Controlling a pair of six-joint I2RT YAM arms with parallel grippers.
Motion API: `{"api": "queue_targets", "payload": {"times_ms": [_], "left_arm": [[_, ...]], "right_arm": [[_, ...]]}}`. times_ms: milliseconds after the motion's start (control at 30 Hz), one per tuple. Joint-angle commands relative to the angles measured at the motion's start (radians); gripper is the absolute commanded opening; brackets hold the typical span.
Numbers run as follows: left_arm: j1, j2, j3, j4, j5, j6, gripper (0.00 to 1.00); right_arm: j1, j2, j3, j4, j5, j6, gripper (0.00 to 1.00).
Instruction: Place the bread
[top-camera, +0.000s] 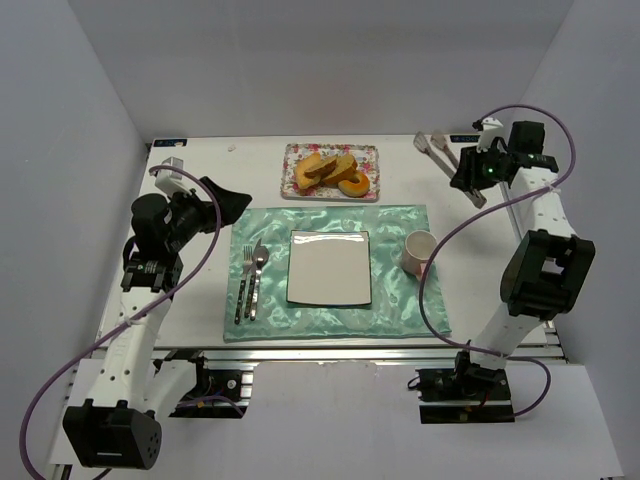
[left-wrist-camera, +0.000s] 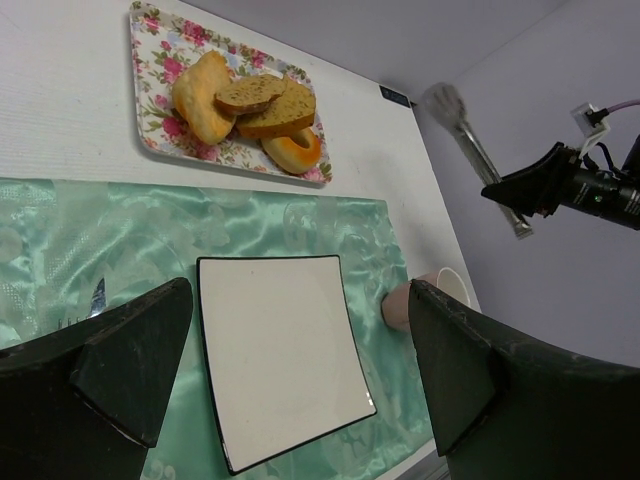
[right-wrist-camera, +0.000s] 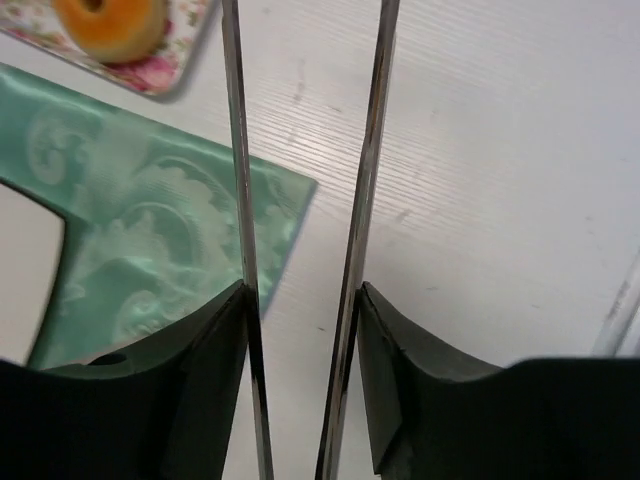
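Note:
Three toasted bread slices (top-camera: 325, 167) lie piled on a floral tray (top-camera: 296, 182) at the back of the table, with a round orange ring piece (top-camera: 352, 184) beside them. In the left wrist view the bread (left-wrist-camera: 240, 100) is far ahead on the tray (left-wrist-camera: 150, 60). My left gripper (top-camera: 225, 195) is open and empty, raised over the table's left side; its jaws (left-wrist-camera: 300, 300) frame the white square plate (left-wrist-camera: 280, 350). My right gripper (top-camera: 470, 180) is about half open around metal tongs (top-camera: 440, 152) at the back right, pressing both tong arms (right-wrist-camera: 236, 150) from outside, its jaws (right-wrist-camera: 300, 295) above bare table.
A teal placemat (top-camera: 400, 310) carries the white plate (top-camera: 328, 268), a fork and spoon (top-camera: 250, 282) to its left and a pinkish cup (top-camera: 418, 250) at its right edge. The orange ring (right-wrist-camera: 110, 25) shows at the top left of the right wrist view. White walls enclose three sides.

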Motion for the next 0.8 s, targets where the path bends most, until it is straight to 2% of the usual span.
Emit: {"api": "queue_targets", "payload": {"times_ms": [0, 167, 267, 400, 533, 767], "left_arm": [[0.003, 0.001, 0.008, 0.019, 0.022, 0.007, 0.98], [0.003, 0.004, 0.016, 0.013, 0.029, 0.010, 0.98], [0.003, -0.001, 0.022, 0.005, 0.025, 0.007, 0.98], [0.003, -0.021, 0.028, -0.021, 0.012, 0.006, 0.98], [0.003, -0.039, 0.024, -0.035, 0.005, -0.002, 0.98], [0.003, -0.053, 0.030, -0.042, 0.003, -0.017, 0.98]], "right_arm": [[0.052, -0.012, 0.023, -0.045, -0.104, 0.071, 0.51], [0.163, -0.004, 0.050, -0.024, -0.111, 0.140, 0.55], [0.213, 0.010, 0.073, 0.010, -0.117, 0.194, 0.52], [0.225, 0.039, 0.084, 0.068, -0.144, 0.315, 0.52], [0.243, 0.075, 0.092, 0.081, -0.123, 0.425, 0.55], [0.329, 0.166, 0.151, 0.101, -0.068, 0.536, 0.53]]}}
